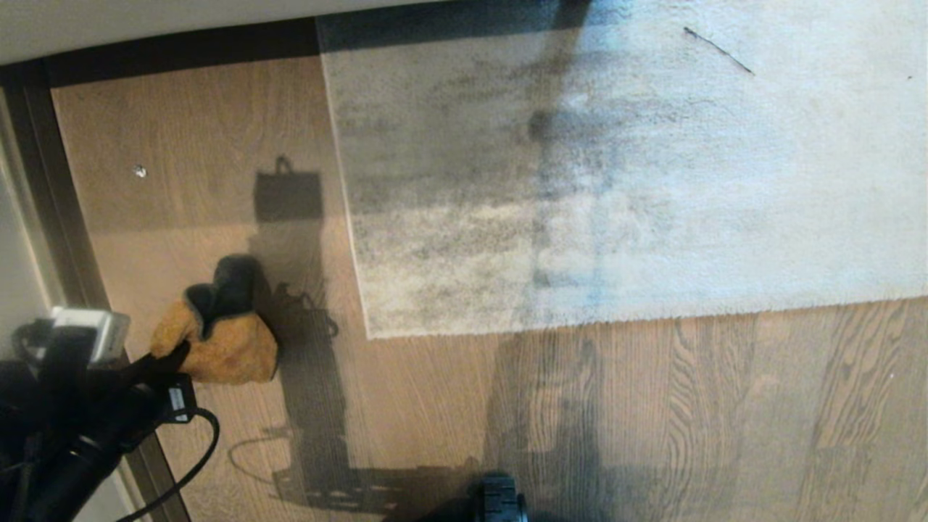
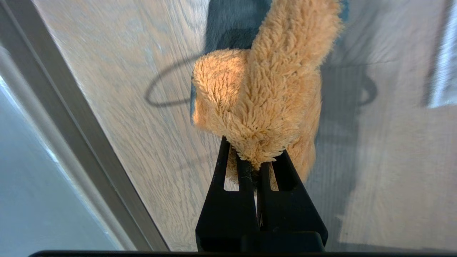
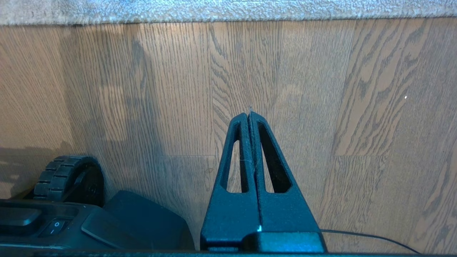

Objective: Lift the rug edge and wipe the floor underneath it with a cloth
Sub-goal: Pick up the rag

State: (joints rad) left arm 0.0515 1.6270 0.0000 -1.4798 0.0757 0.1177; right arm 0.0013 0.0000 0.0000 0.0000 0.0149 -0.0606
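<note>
left gripper (image 2: 257, 162) clamped, right gripper (image 3: 249, 116) closed

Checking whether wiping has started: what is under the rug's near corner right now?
Nothing can be seen: the rug edge lies flat on the floor, covering whatever is beneath. The cloth is pinched in the left gripper, beside the rug.

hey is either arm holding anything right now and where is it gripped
The left claw pinches the cloth by a bunched fold. The right claw is shut, empty.
</note>
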